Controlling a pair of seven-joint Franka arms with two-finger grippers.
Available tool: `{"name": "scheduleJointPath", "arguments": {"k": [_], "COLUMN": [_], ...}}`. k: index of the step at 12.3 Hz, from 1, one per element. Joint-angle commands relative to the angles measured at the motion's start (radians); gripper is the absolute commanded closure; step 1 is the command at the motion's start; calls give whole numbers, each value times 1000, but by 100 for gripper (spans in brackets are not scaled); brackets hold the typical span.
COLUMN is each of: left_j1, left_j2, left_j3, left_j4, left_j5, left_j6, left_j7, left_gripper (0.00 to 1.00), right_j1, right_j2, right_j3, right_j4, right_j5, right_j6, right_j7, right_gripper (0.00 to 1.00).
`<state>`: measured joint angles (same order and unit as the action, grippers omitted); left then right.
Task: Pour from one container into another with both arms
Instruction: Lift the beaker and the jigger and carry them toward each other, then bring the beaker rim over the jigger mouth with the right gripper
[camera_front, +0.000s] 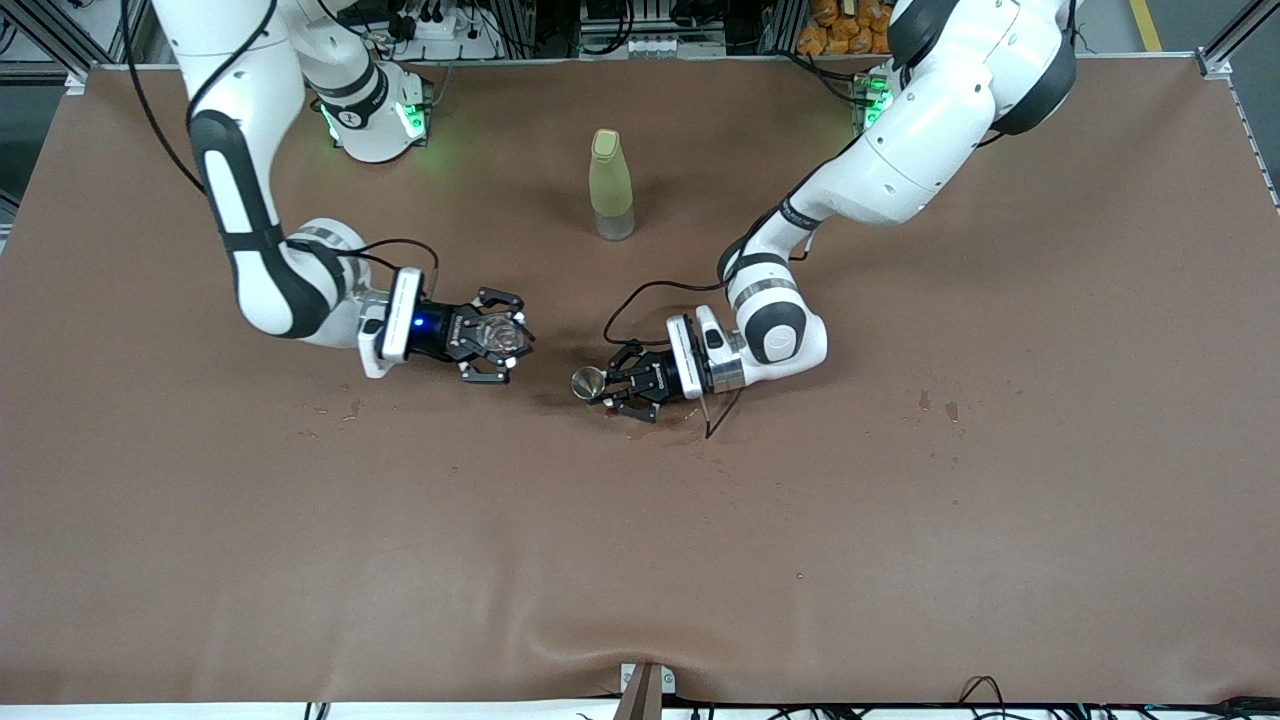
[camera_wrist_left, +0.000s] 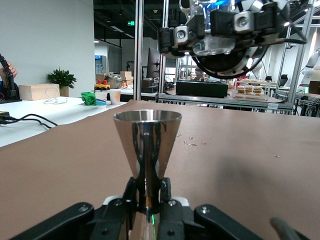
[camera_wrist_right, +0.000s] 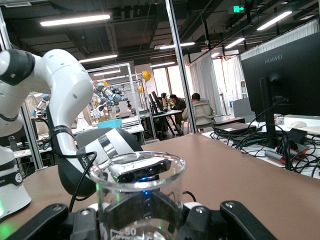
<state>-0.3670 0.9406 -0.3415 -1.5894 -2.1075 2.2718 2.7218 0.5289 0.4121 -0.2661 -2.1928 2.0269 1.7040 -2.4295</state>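
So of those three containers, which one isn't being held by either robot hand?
The tall yellow-green bottle, standing alone on the table between the arms' bases. The clear glass cup sits in the right gripper, and the metal-rimmed cup in the left gripper.

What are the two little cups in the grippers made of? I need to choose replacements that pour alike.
The cup in the right gripper looks like clear glass: you see through its wall, and its thin rim glints. The cone-shaped cup in the left gripper looks like polished metal, likely steel: its grey surface mirrors the room.
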Motion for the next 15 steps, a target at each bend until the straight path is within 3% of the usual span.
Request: {"name": "scheduleJointPath", "arguments": {"k": [1,9,15], "left_j1": [-6,-4,5], "left_j2": [4,26,18], "left_j3": [4,4,3], "left_j4": [6,8,8], "left_j5": [-37,-59,-54], "left_j6": [6,6,6], "left_j7": [90,108,110], "left_gripper": [100,100,100], "right_j1": [28,60,82], "right_j2": [-30,-19,37], "right_j3": [37,177,182], "right_j4": [-25,15,79], "right_j5": [74,275,315], "right_j6": [61,216,223], "right_j7": [-17,-68,-68], "right_gripper": [100,100,100]}}
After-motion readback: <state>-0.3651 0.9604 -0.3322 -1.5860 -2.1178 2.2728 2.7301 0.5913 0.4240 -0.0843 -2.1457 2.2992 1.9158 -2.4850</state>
